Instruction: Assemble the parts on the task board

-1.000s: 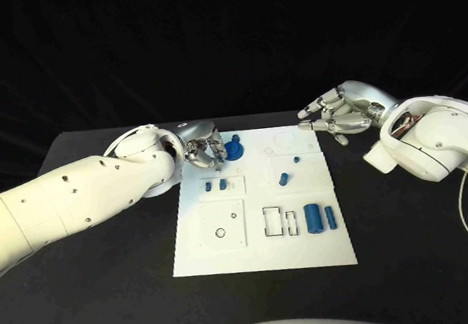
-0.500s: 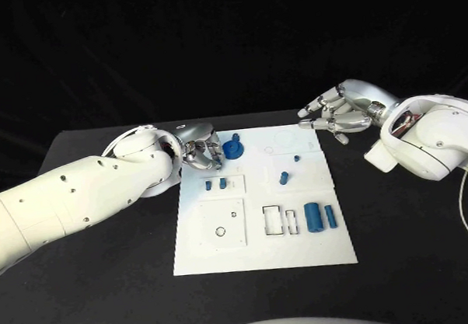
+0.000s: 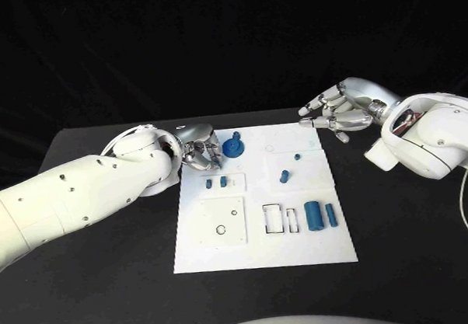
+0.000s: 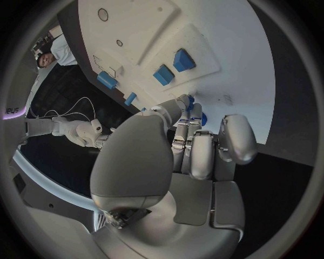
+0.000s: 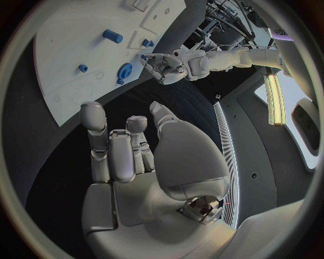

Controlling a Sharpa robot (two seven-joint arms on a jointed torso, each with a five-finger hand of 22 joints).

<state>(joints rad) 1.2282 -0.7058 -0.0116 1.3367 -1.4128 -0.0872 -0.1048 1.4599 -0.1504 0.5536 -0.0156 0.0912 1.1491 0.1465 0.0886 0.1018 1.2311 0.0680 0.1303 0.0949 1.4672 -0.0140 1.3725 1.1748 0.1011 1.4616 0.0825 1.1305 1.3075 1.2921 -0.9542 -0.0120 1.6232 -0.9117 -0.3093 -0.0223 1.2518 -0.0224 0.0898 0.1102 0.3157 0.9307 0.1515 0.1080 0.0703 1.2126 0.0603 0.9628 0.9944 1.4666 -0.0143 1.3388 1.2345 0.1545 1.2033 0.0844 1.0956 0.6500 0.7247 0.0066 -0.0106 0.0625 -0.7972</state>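
Note:
The white task board (image 3: 260, 245) lies mid-table. At its far left edge stands a blue round part (image 3: 232, 145). My left hand (image 3: 200, 151) sits just left of it, fingers close together and bent toward it. In the left wrist view a bit of blue (image 4: 201, 117) shows past the fingertips (image 4: 183, 108); whether they grip it I cannot tell. Two small blue blocks (image 3: 216, 183) stand on a raised white plate nearer me. My right hand (image 3: 335, 114) hovers beyond the board's far right corner, fingers apart, holding nothing.
More blue parts lie on the board: a short peg (image 3: 284, 177), a tiny piece (image 3: 297, 156), and two cylinders (image 3: 320, 216) beside outlined slots (image 3: 275, 219). A raised square with a ring (image 3: 222, 224) sits at the near left. Black table (image 3: 101, 285) surrounds the board.
My left hand has drawn back slightly from the blue round part, which now looks a touch farther off. The right hand has barely moved.

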